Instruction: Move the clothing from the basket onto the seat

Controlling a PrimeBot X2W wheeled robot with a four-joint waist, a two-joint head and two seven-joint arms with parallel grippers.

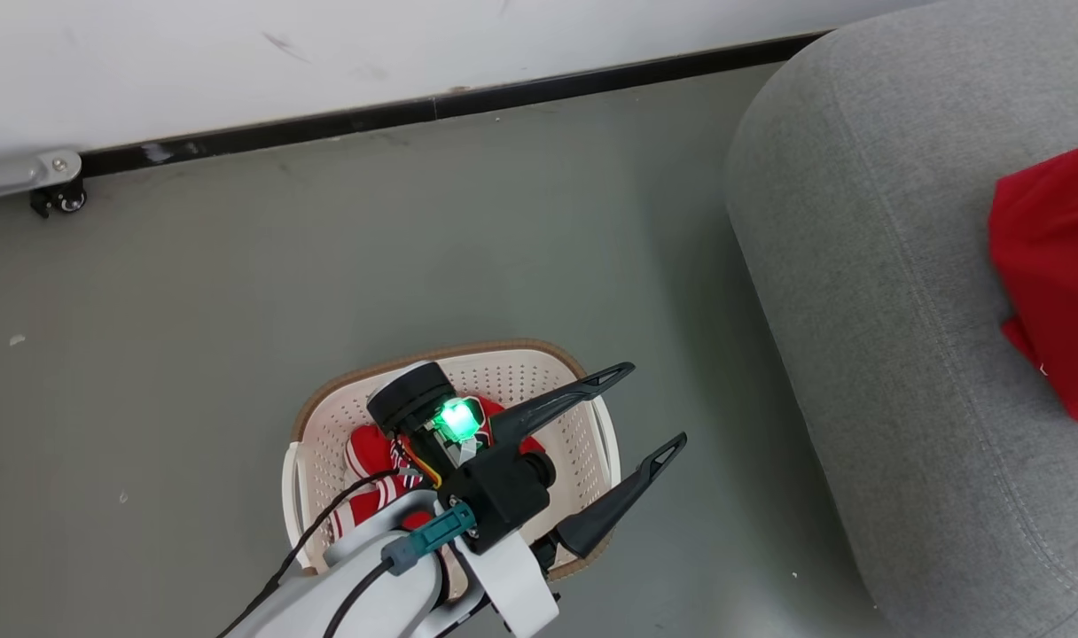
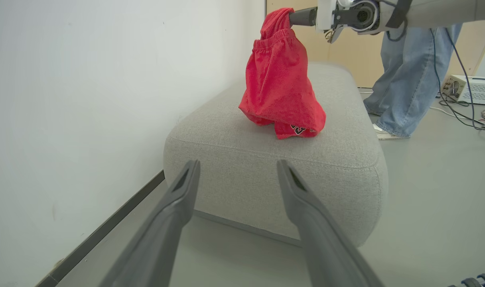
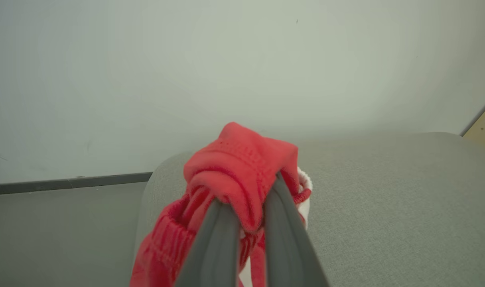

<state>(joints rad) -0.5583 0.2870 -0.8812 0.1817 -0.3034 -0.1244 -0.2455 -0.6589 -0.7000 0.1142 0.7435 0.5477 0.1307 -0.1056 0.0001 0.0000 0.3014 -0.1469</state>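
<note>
Your right claw is clamped on the bunched waistband of the red garment. The cloth hangs straight down from that claw, so its long axis runs vertical, waistband up and hem down. Its lower folds rest on the top of the seat, directly beneath the claw and set back from the rounded end.

Your left claw stands wide open with nothing between its fingers. It hovers above the basket, fingertips out past the rim on the side toward the seat and pointing at the seat's rounded end. Behind that claw, under its wrist, the jersey lies crumpled on the basket floor with white-striped trim showing. The arm hides most of it, so you cannot read which way it runs.

Seen from the left claw, the wall and its dark baseboard run along the left of the fingers and past the seat. Beyond the seat, behind and below the right claw's arm, a person's legs in jeans stand on the floor. Cables and a white box lie farther right. Bare floor separates the left claw from the seat's end. The seat top is open on every side of the hanging garment.
</note>
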